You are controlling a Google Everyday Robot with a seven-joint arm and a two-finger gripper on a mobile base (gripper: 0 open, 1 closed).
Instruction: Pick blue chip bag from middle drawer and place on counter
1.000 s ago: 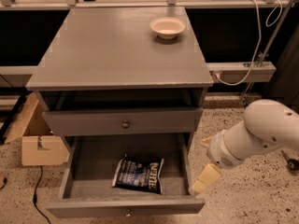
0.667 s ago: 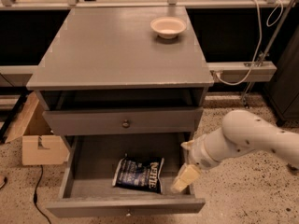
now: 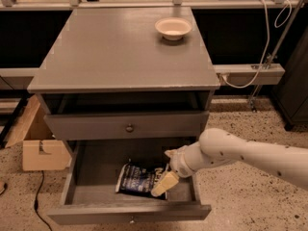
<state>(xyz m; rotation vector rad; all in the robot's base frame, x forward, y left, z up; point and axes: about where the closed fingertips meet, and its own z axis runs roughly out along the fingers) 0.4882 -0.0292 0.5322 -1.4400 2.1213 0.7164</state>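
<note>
Lying flat on the floor of the pulled-out middle drawer (image 3: 96,174), toward its right half, the blue chip bag (image 3: 135,177) shows a crinkled dark foil face with pale lettering. It looks light and soft. The film would likely crumple under pressure, slide against smooth pads, and let the chips inside crack if squeezed hard. A pinch on a raised fold or on the sealed end seam would probably hold better than a grab across the puffed middle, and a gentle closing force should be enough.

The gripper (image 3: 162,184), pale cream at the end of a smooth white rounded arm (image 3: 250,153), hangs low inside the drawer at the bag's right edge, over or against it. Contact cannot be confirmed, but it is open and has hold of nothing.

The drawer is shallow, matte grey painted wood with straight walls and a plain flat front. Above it sits a matching closed drawer front (image 3: 96,126) with a dark round knob (image 3: 129,128). The counter (image 3: 110,52) is a broad, flat grey slab with pale wear along its front edge. A small shallow off-white bowl (image 3: 173,28) stands near its back right. A cardboard box (image 3: 41,150) rests on the speckled floor to the cabinet's left.
</note>
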